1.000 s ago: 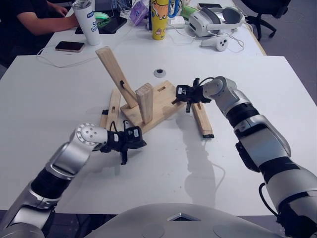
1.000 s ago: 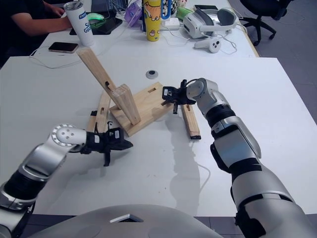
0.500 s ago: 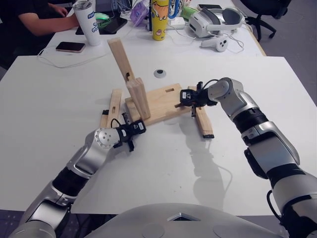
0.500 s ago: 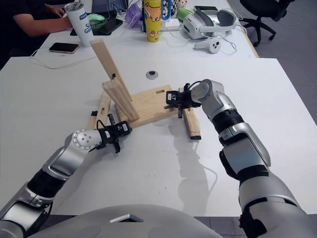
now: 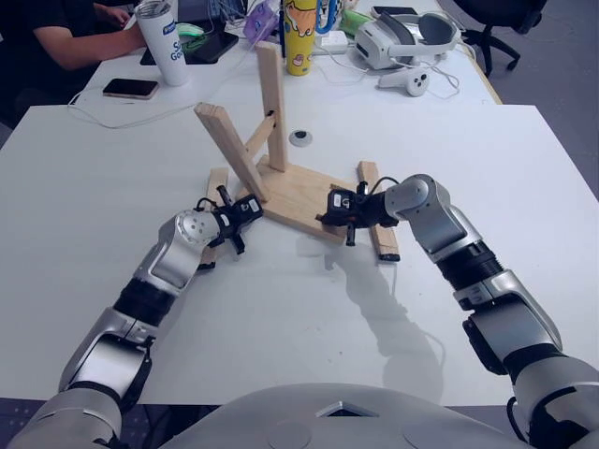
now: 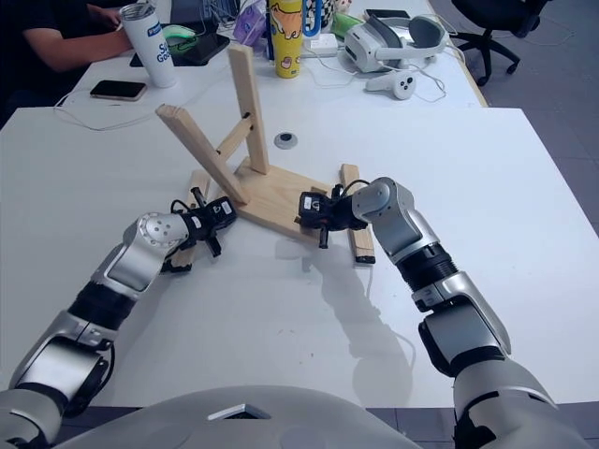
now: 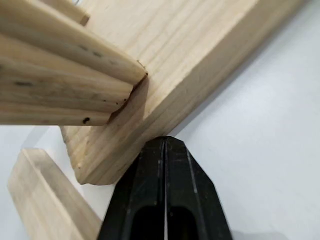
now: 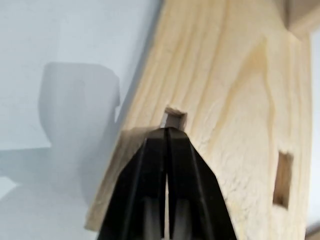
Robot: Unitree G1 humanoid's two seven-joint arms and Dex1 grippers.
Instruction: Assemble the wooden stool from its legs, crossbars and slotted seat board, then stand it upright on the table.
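The left arm [image 5: 159, 267] and the right arm [image 5: 487, 299] are made of shiny silver shells, round and smooth like tubes. Black rings sit between the silver parts, where the arms bend. Near the end of the left arm is a round cap [image 5: 190, 227] with tiny dots in a ring, like little screws. The left gripper [image 5: 245, 210] and the right gripper [image 5: 329, 208] are small and black, and each has a little white sticker [image 6: 309, 201]. A thin black wire [image 6: 339, 187] loops by the right one. Up close, the black fingers [image 7: 145, 200] are smooth and pointed, with only a thin line between them.
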